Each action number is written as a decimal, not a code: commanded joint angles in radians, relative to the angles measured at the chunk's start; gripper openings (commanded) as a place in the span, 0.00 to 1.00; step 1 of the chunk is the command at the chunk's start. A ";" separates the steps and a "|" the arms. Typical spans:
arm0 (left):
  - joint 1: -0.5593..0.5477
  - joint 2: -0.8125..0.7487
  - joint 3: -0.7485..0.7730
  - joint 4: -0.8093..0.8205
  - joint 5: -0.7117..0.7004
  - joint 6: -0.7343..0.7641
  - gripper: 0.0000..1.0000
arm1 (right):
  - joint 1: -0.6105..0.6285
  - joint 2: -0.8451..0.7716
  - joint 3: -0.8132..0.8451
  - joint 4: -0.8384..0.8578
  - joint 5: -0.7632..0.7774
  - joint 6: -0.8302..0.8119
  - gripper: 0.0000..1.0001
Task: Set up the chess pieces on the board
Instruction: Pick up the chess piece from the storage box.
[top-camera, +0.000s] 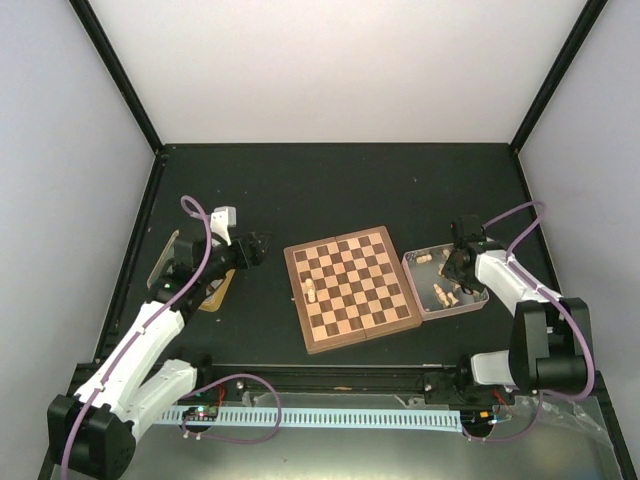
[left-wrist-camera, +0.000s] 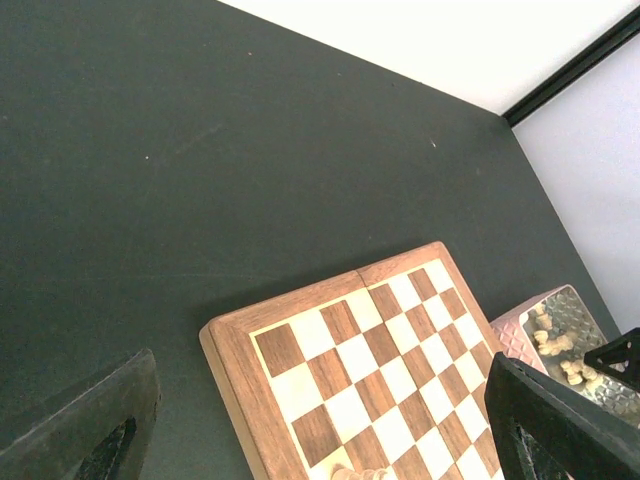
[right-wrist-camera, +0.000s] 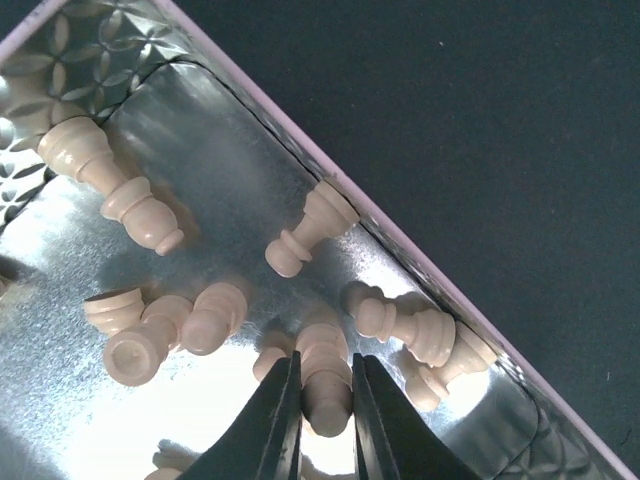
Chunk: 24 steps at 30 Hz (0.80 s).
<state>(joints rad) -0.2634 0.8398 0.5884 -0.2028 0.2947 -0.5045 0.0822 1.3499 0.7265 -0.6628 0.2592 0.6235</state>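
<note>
Your right gripper (right-wrist-camera: 324, 362) is down in the shiny tray (right-wrist-camera: 200, 150), its black fingers (right-wrist-camera: 285, 400) pinching one pale piece (right-wrist-camera: 326, 400) that stands upright. They bear on its flanks, a hold that looks meant to lift it clear of its neighbours. Other pale pieces (right-wrist-camera: 110, 190) lie toppled around it, some touching it, so you should raise it straight up to avoid dragging them.

The tray sits just beside the board's right edge, which keeps each carry short. The board (top-camera: 350, 288) lies mid-table, nearly bare, with two pale pieces (top-camera: 311, 293) standing near its left side.

Your left gripper (top-camera: 258, 246) hangs beside the board's far left corner with its jaws spread wide and nothing between them, probably waiting its turn out of the way. Most of the job is ahead of you.
</note>
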 joint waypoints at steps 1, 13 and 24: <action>-0.004 -0.001 0.020 0.031 0.014 0.009 0.91 | -0.010 0.012 -0.007 0.028 0.004 -0.010 0.10; -0.005 -0.003 0.018 0.037 0.023 -0.005 0.91 | -0.007 -0.154 0.056 -0.044 -0.052 -0.033 0.02; -0.005 0.015 0.020 0.057 0.045 -0.033 0.90 | 0.303 -0.090 0.199 -0.006 -0.311 -0.010 0.02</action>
<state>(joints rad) -0.2634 0.8452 0.5884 -0.1802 0.3191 -0.5201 0.2409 1.2037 0.8444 -0.6876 0.0341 0.6018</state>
